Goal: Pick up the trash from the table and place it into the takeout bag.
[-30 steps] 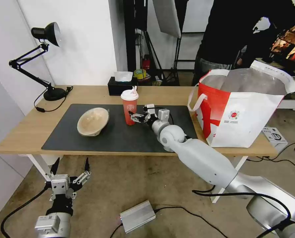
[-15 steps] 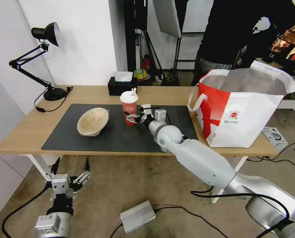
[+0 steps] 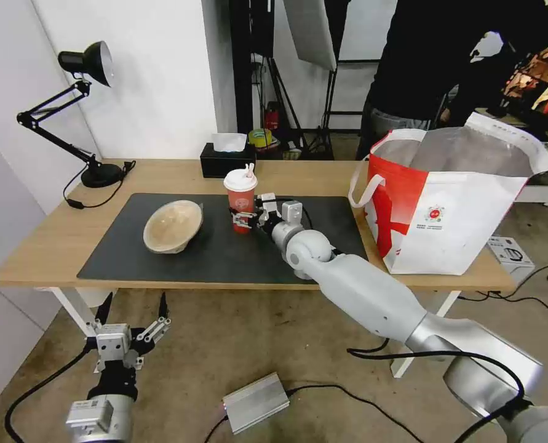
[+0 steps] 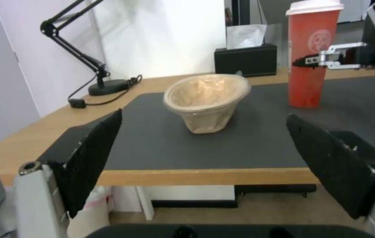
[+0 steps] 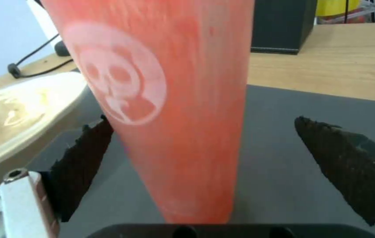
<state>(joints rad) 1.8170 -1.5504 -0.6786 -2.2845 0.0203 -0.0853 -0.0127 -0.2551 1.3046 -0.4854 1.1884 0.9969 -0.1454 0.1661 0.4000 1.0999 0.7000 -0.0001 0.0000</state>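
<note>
Cup pickup was the step in hand: the right gripper [image 3: 244,219] sat at the centre of the head view, fingers spread on either side of the red drink cup [image 3: 241,199] but not yet closed on it. The cup stood upright on the dark mat of the worktop [image 3: 52,240], with the beige pulp bowl [image 3: 172,225] to its left and the takeout bag [image 3: 452,209] at right. The next move probably called for closing on the cup, then lifting it clear. The left gripper [image 3: 132,317] hung fingers apart at lower left. A round white logo marked the cup; no writing was legible.
</note>
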